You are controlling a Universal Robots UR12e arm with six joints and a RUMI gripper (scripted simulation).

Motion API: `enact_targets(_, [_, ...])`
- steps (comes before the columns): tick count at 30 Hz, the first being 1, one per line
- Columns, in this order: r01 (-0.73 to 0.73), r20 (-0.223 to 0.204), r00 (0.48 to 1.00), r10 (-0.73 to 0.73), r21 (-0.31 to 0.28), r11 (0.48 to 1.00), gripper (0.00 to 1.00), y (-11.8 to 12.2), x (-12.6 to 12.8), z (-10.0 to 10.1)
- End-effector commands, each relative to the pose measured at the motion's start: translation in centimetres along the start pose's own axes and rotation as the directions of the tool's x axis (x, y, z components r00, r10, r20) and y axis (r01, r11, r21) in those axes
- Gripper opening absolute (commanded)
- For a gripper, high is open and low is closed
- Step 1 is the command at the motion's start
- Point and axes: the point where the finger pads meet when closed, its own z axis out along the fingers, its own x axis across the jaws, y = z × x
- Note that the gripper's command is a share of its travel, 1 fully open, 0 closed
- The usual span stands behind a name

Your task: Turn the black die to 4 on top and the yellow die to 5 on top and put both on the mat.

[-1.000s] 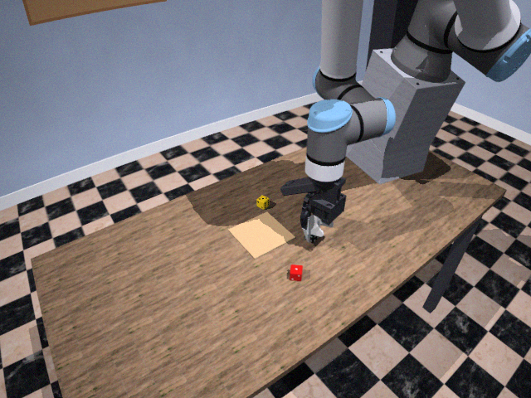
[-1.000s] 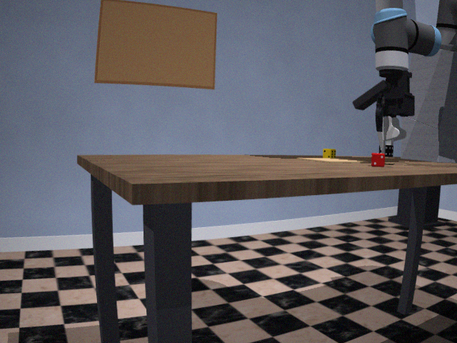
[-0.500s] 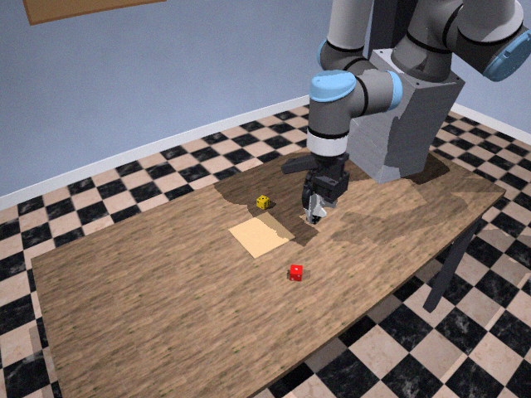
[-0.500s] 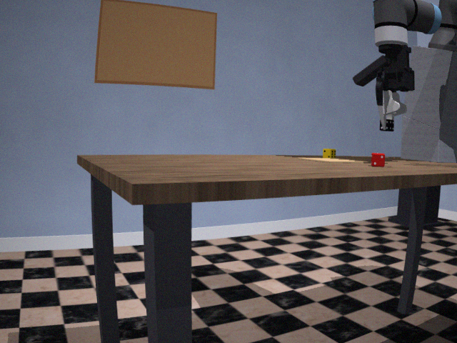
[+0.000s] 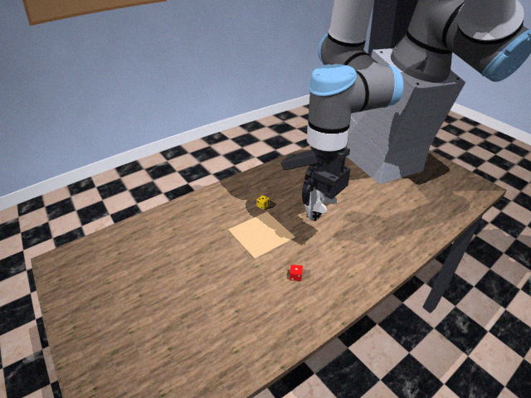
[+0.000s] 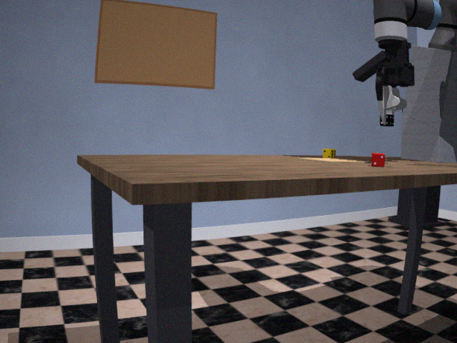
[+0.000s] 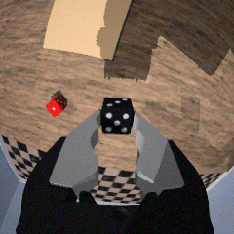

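Two-jaw black-and-grey pincer (image 5: 314, 214) (image 6: 386, 119) (image 7: 116, 111), clenched on the black cubic die (image 5: 316, 215) (image 6: 387, 120) (image 7: 117, 116), above the wooden table (image 5: 171, 278) (image 6: 221, 169) (image 7: 88, 78), right of centre in the top view; the flat tan square mat (image 5: 257, 237) (image 6: 324, 159) (image 7: 78, 29) lies lower left of it.

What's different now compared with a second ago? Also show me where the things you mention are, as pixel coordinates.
The gripper (image 5: 314, 212) (image 6: 387, 117) (image 7: 116, 111) has risen higher above the table (image 5: 171, 278) (image 6: 221, 169) (image 7: 29, 73), carrying the black die (image 5: 316, 215) (image 6: 388, 120) (image 7: 117, 117) up with it. Nothing was newly gripped or released. Yellow die (image 5: 262, 201) (image 6: 329, 153), red die (image 5: 295, 273) (image 6: 378, 159) (image 7: 55, 107) and mat (image 5: 257, 237) (image 6: 332, 159) (image 7: 73, 29) stayed put.
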Motion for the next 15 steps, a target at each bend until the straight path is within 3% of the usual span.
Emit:
enact_targets(1, [0.0,0.001,1.0,0.0,0.0,1.0,0.1,0.0,0.0,0.0])
enact_targets(15, [-0.103,0.001,0.995,0.103,0.001,0.995,0.1,-1.1,-0.3,0.1])
